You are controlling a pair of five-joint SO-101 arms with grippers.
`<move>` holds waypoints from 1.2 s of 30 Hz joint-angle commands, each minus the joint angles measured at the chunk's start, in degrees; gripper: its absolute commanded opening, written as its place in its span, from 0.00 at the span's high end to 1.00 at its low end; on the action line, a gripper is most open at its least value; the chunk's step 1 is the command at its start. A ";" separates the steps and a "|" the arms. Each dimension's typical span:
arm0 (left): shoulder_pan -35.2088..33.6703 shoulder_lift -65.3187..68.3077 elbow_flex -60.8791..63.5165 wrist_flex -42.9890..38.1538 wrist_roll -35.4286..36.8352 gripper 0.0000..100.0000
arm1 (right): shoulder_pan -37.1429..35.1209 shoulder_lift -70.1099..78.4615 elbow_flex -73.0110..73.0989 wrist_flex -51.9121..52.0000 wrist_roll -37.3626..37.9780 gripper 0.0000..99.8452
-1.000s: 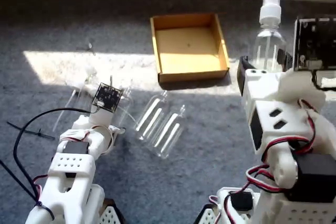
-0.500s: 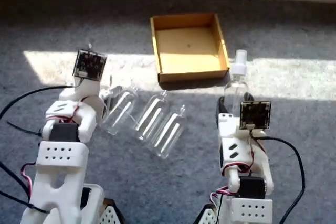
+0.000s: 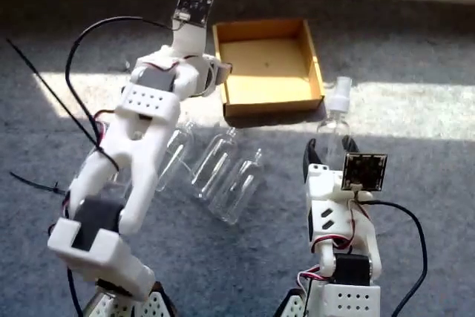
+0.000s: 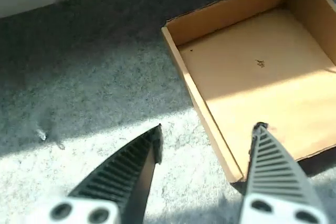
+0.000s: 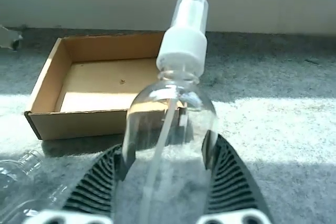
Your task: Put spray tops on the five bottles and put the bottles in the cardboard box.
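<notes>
Now a bottle (image 5: 170,114) is being clamped upright by the right gripper (image 5: 168,148), its spray top (image 5: 185,30) rising above the fingertips; the cardboard box (image 4: 202,103) is lying just beyond; the left gripper (image 4: 208,128) is being held spread, straddling the box's side wall.

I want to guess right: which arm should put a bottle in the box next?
Probably the right. The right gripper holds a bottle with its spray top on, upright beside the box. The left gripper is open and empty by the box's edge.
</notes>
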 commanded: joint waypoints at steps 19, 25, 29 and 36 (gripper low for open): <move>-1.10 24.84 -21.67 6.24 1.05 0.84 | 0.31 -0.66 -0.40 -1.19 -1.14 1.00; -3.30 24.84 -21.93 7.65 0.97 0.85 | 0.31 -0.66 -0.40 -1.19 -1.14 1.00; -4.44 24.84 -21.85 9.58 0.97 0.85 | 0.31 -0.66 -0.40 -1.19 -1.14 1.00; -6.29 20.44 -21.32 13.89 1.23 0.85 | 0.31 -0.66 -0.40 -1.19 -1.14 1.00</move>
